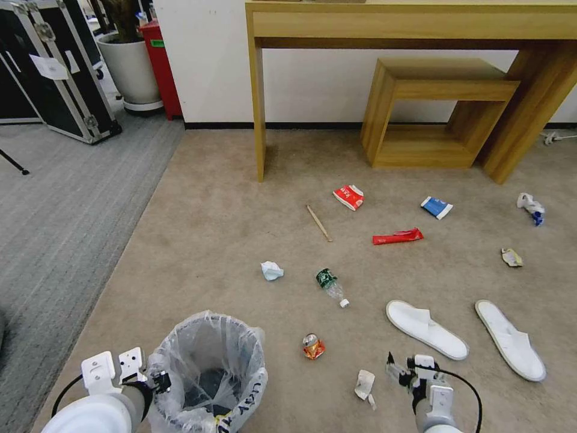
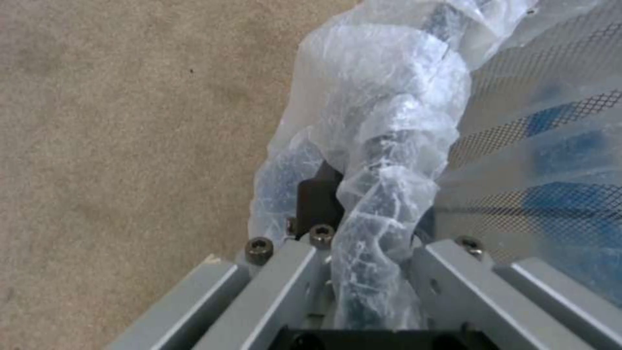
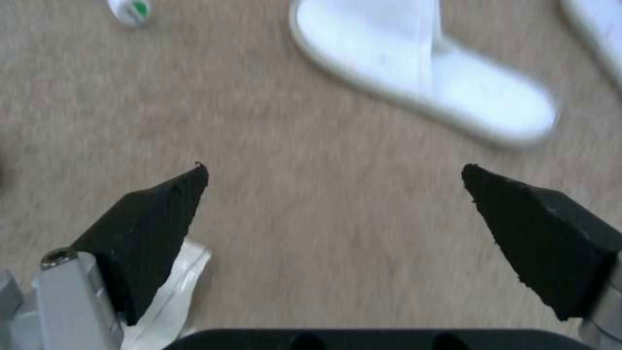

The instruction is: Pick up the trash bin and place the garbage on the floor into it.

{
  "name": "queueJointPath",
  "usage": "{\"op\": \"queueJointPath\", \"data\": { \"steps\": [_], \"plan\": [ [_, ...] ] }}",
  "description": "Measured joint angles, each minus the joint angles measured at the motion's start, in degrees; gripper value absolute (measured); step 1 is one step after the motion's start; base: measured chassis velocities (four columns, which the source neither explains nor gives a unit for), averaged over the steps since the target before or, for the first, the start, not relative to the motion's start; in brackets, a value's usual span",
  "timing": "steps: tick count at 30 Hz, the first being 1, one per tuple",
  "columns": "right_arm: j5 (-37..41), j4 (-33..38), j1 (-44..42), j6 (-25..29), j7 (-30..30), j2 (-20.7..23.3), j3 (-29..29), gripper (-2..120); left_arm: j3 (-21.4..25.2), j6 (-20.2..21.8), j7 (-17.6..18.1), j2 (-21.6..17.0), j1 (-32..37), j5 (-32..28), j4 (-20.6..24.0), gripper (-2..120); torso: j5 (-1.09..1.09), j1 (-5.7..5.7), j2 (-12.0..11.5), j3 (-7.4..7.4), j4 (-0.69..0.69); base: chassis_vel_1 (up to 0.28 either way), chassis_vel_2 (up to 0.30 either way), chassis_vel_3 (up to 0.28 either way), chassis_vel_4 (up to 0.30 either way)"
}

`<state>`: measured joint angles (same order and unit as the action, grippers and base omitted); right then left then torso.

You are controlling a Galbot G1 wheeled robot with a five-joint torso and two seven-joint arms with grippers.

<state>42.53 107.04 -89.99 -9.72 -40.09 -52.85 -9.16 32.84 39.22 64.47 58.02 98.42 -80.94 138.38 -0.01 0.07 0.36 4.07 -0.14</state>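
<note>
- Beige carpet, the floor [image 1: 228, 204], carries the garbage spread from about 12 to 3 o'clock of the robot in the head view: a red-white carton [image 1: 349, 196], a wooden stick [image 1: 318, 222], a red wrapper [image 1: 397, 237], a blue-white packet [image 1: 437, 207], crumpled white paper [image 1: 271, 270], a crushed bottle [image 1: 330, 285], a crushed can [image 1: 313, 346], a white scrap [image 1: 364, 384] and two white slippers [image 1: 425, 328].
- The trash bin [image 1: 207, 373] sits at the robot's 11 o'clock, close in, its bag mouth facing up, so litter can be dropped in, I judge. The left end effector [image 1: 161, 381] meets the rim at the bin's 9 o'clock, forearm reaching in from low on the left.
- The right end effector [image 1: 395, 371] hangs low over the carpet at 1 o'clock, just beside the white scrap, wrist bent down toward the floor, which reads as an approach to a pick.
- Left wrist view: the left end effector [image 2: 363, 272] is clamped on the bin's bag-wrapped rim [image 2: 382, 146], crinkled plastic bunched between the grey fingers [image 2: 454, 272]; a rim hold lets the bin be carried upright.
- Right wrist view: the right end effector [image 3: 334, 189] has its black pads [image 3: 149, 218] spread wide apart and nothing between them; the white scrap [image 3: 172, 291] lies partly under one pad, a slipper [image 3: 427, 73] farther off.
</note>
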Motion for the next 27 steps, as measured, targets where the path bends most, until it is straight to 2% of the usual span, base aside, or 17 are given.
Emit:
{"op": "queueJointPath", "data": {
  "steps": [1,5,10,13,15,18,23,26,27],
  "plan": [
    [4.1,0.2,0.7,-0.9,-0.2,0.1,0.5,100,-0.2,0.0,-0.1,0.1,-0.1,0.2,-0.2,0,0.0,0.0,0.0,0.0,-0.01,0.0,0.0,0.0,0.0],
    [10.0,0.4,2.7,-1.9,1.0,-0.1,0.8,100,-0.4,0.0,-0.2,0.4,0.0,0.7,-0.3,0,0.01,0.01,0.0,0.0,0.01,0.0,0.0,0.0,0.0],
    [13.1,0.7,5.0,-4.2,1.2,0.0,0.9,100,-0.7,0.0,-0.7,0.8,0.7,2.1,-0.9,0,0.02,0.01,0.0,0.01,0.01,0.0,0.0,0.0,0.0],
    [15.9,1.4,6.6,-8.0,2.9,3.0,0.7,100,-0.8,0.0,-1.0,1.3,0.7,2.6,-1.3,0,0.01,0.01,0.0,0.01,0.01,0.0,0.0,0.0,0.0],
    [16.2,1.5,6.8,-8.4,3.3,3.5,0.7,100,-0.8,0.0,-1.0,1.3,0.6,2.6,-1.5,0,0.01,0.01,0.0,0.01,0.01,0.0,0.0,0.0,0.0],
    [17.1,2.0,7.2,-12.2,7.4,9.1,1.5,100,-0.8,0.0,-0.9,1.3,-0.7,2.4,-2.1,0,0.03,0.01,0.0,0.01,0.0,0.0,0.0,0.0,0.0],
    [17.0,1.6,7.8,-13.4,10.8,13.2,2.9,100,-1.0,0.0,-0.7,1.5,-1.5,2.4,-2.8,0,-0.01,0.01,0.0,0.01,-0.01,0.0,0.0,0.0,0.0],
    [14.4,-1.2,11.4,-13.6,18.7,15.5,5.7,100,-1.5,0.0,-0.5,2.1,-2.4,2.4,-3.7,0,0.0,0.01,0.0,0.01,0.0,0.0,0.0,0.0,0.0],
    [14.4,-1.2,11.4,-13.6,18.7,15.5,5.7,100,-1.5,0.0,-0.5,2.1,-2.4,2.4,-3.7,0,0.0,0.01,0.0,0.01,0.0,0.0,0.0,0.0,0.0]
  ]
}}
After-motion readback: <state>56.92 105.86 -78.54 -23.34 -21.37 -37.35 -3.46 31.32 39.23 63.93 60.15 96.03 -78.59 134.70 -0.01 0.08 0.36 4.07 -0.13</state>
